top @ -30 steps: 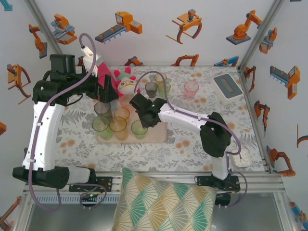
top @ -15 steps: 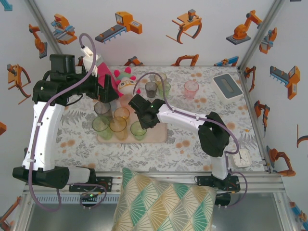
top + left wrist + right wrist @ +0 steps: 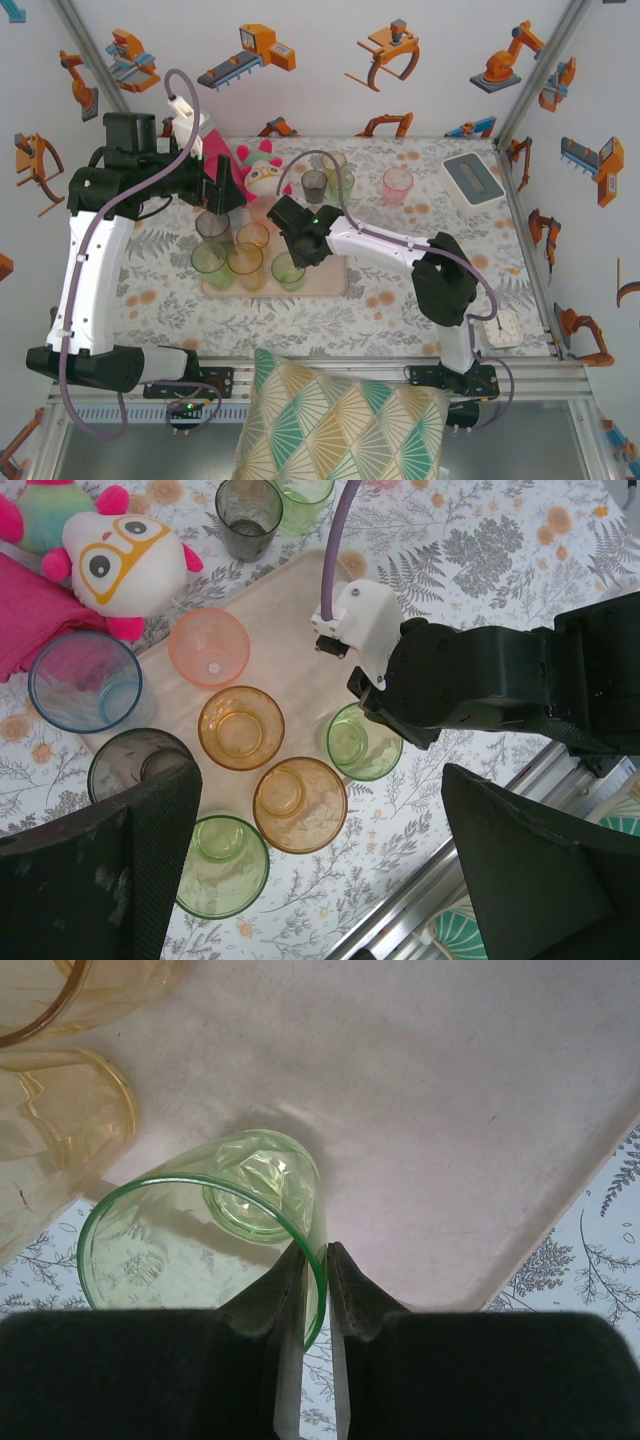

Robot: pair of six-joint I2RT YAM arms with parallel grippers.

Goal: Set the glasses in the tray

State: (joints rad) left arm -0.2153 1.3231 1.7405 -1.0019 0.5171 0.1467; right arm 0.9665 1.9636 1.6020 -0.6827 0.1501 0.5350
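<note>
**Right pincer** (image 3: pixel 318 1278): you have its jaws set narrow, one finger inside and one outside the wall of a green tumbler (image 3: pixel 225 1225), with the rim running between them. I cannot tell whether the pads press that wall or stand just clear of it. The green tumbler stands upright on the tray (image 3: pixel 460 1100), base down on the beige surface and close to the tray's edge. Ahead of the fingertips and to their left stand two amber tumblers (image 3: pixel 60 1110), near the green one but apart from it.

**Left pincer** (image 3: pixel 320 820): its jaws stand wide with nothing between them. It hangs above the tray, looking down at a slant.
- Beneath it, upright and mouths up, are a second green tumbler (image 3: pixel 222 867), the two amber tumblers, a smoky grey tumbler (image 3: pixel 140 768) and a pink-orange tumbler (image 3: pixel 208 645).
- A blue tumbler (image 3: pixel 85 680) stands out past its left finger. I cannot tell whether it rests on the tray or just off it.
- A plush toy (image 3: pixel 125 565) lies just beyond the blue tumbler, off the tray.

**Overhead view:** the two pincers are near each other over the tray, the left one above its far left corner. Beyond the right pincer, well apart from it, four tumblers stand on the floral tablecloth (image 3: pixel 400 290):
- a dark grey tumbler (image 3: pixel 314 185);
- a pale green tumbler (image 3: pixel 341 185), just beside the dark grey one;
- an amber tumbler, just behind these two;
- a pink tumbler (image 3: pixel 397 185), farther to the right.
</note>
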